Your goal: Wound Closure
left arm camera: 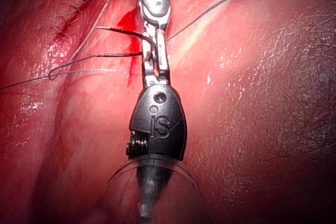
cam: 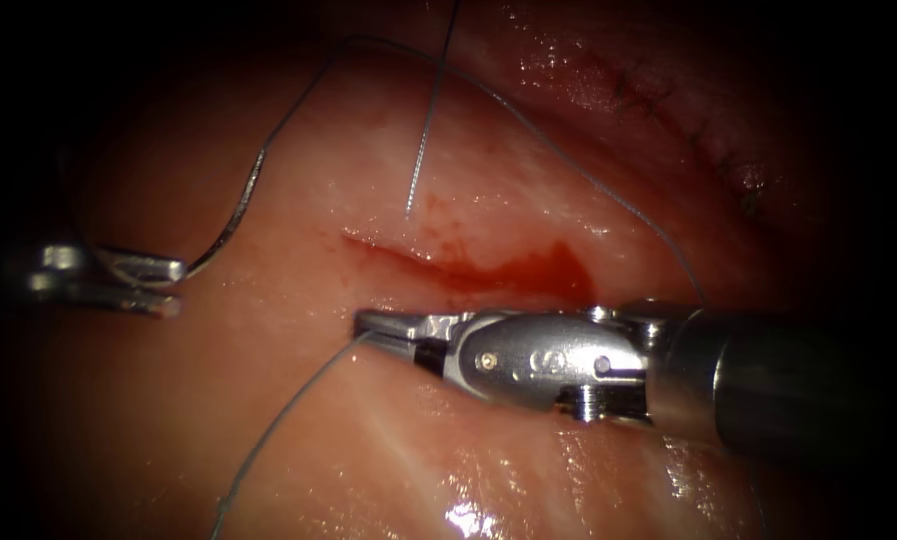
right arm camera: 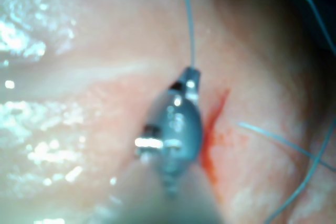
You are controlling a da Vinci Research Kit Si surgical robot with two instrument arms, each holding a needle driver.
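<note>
The left end effector (cam: 158, 285) is gripping the needle (cam: 236, 215) around the middle of its curve, clear of the tissue (cam: 298, 420), left of the cut (cam: 448, 268) — the right end effector (cam: 373, 326) is pinching the thread (cam: 278, 420); keeping it taut without jerking seems wise.

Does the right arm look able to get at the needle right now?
Probably not yet: the right hand is shut on the thread; the needle, outside the tissue left of the cut, sits in the left hand.
</note>
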